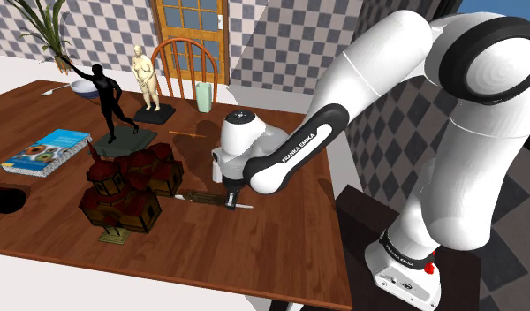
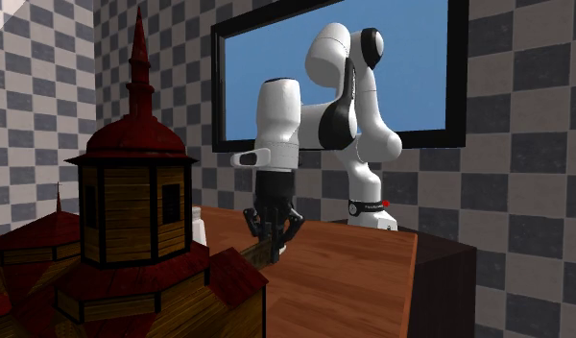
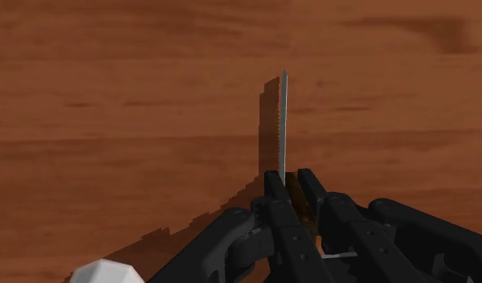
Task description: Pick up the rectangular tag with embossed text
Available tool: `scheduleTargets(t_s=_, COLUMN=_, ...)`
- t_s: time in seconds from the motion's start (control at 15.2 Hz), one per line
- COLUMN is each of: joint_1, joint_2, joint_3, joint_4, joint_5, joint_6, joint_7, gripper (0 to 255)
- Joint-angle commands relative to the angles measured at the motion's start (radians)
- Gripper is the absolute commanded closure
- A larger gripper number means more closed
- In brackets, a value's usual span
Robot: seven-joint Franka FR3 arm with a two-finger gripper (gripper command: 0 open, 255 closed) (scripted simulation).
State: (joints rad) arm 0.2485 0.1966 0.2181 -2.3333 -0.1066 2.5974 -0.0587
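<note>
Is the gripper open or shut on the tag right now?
Shut on it: in the wrist view the gripper has its fingers pressed against both sides of the thin tag, seen edge-on.

The tag [image 3: 283, 120] is pinched between my two fingers [image 3: 273, 186], clasped near one end; from the wrist I see it edge-on, a very thin, straight, pale grey sliver running away from my fingertips; the stretch between the pads looks brownish; its faces are turned sideways, so I cannot make out any lettering; its shadow, toothed along one edge, falls on the brown wooden table [image 3: 111, 96] right beside it; in the shoulder view a pale end [image 1: 243, 205] pokes out beneath my gripper [image 1: 230, 196], low over the tabletop; whether it touches the wood I cannot tell.
</note>
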Motion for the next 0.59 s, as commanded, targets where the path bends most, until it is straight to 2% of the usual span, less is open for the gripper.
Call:
scheduleTargets(t_s=0.0, joint_1=0.001, joint_2=0.001, joint_3=0.001, joint_4=-0.001, joint_5=0.000, joint_6=0.000, joint_7=0.000, gripper=255)
scheduleTargets(t_s=0.2, joint_1=0.001, joint_2=0.003, joint_3=0.000, joint_4=-0.001, joint_5=-0.001, joint_6=0.002, joint_7=0.000, gripper=255)
scheduleTargets(t_s=0.53, joint_1=-0.005, joint_2=-0.054, joint_3=0.010, joint_4=0.008, joint_5=0.028, joint_6=-0.061, joint_7=-0.020, gripper=255)
